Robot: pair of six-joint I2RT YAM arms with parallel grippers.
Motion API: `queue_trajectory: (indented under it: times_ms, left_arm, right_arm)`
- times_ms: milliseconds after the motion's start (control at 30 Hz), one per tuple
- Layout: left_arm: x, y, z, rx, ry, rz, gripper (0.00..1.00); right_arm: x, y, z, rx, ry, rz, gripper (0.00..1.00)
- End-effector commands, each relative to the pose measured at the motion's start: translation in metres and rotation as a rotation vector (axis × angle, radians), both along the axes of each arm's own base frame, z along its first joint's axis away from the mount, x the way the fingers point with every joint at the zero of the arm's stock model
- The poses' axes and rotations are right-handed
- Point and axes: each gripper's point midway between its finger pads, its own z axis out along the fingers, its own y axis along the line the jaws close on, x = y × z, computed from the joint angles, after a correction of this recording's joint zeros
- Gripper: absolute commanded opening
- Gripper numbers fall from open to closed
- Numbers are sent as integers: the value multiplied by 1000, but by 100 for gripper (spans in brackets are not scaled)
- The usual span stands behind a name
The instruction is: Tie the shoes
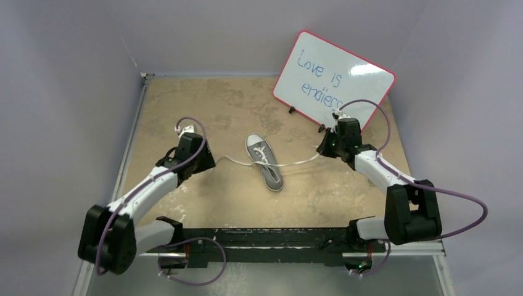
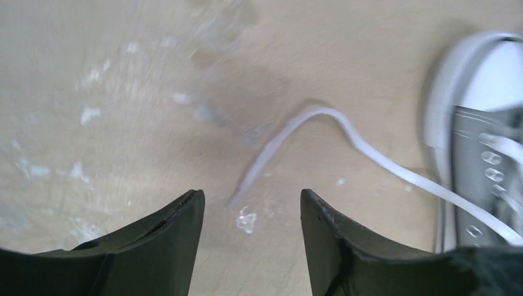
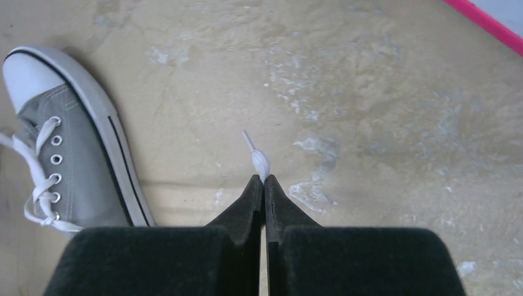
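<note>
Seeing sneaker (image 1: 265, 161) mid-tabletop (image 1: 203, 105). Long axis running 11-to-5 o'clock in top view, toe cap at the 11 end. No knot visible; one lace out to each side.

Right end effector (image 3: 264, 182): clenched, pinching right lace (image 3: 258, 159), with the tip poking out at 12 o'clock past the fingertips. Sits at roughly 3 o'clock off the sneaker, lace drawn near straight across.

Left end effector (image 2: 251, 194): released, nothing held. Sits at 9 o'clock off the sneaker. Free end of left lace (image 2: 271, 145) flat on tabletop, just ahead of the finger gap, a touch toward 11 o'clock of gap centre. Arcs up toward 1 o'clock, then back to the sneaker at 3 o'clock in left wrist view.

Likely next move: drop and close on that free end. Left arm clearly nearer. Hinges on getting the lace end inside the gap. Risk: scraping tabletop and missing the flat lace.
</note>
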Motion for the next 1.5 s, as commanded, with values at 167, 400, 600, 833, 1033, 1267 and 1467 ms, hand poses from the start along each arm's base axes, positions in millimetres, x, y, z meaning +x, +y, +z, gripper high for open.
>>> queue_trajectory:
  times_ms: [167,400,600,833,1033,1267,1467]
  left_arm:
    - [16,-105,79,164,-447,-861,61]
    - [36,-138,29,228,-479,-1129,52]
    - [42,-173,10,127,-483,-1208,48]
    - [47,-182,-12,99,-442,-1166,48]
    - [57,-185,-1,61,-504,-1074,33]
    - [68,-195,16,-39,-534,-983,0]
    - [49,-187,26,-89,-496,-959,0]
  right_arm:
    - [14,34,56,66,-125,203,0]
    - [6,39,64,77,-124,230,0]
    - [2,39,65,77,-125,242,0]
    - [9,42,71,82,-136,252,0]
    - [11,48,70,105,-131,271,0]
    - [-7,69,61,156,-92,338,0]
    - [-24,66,61,170,-44,325,0]
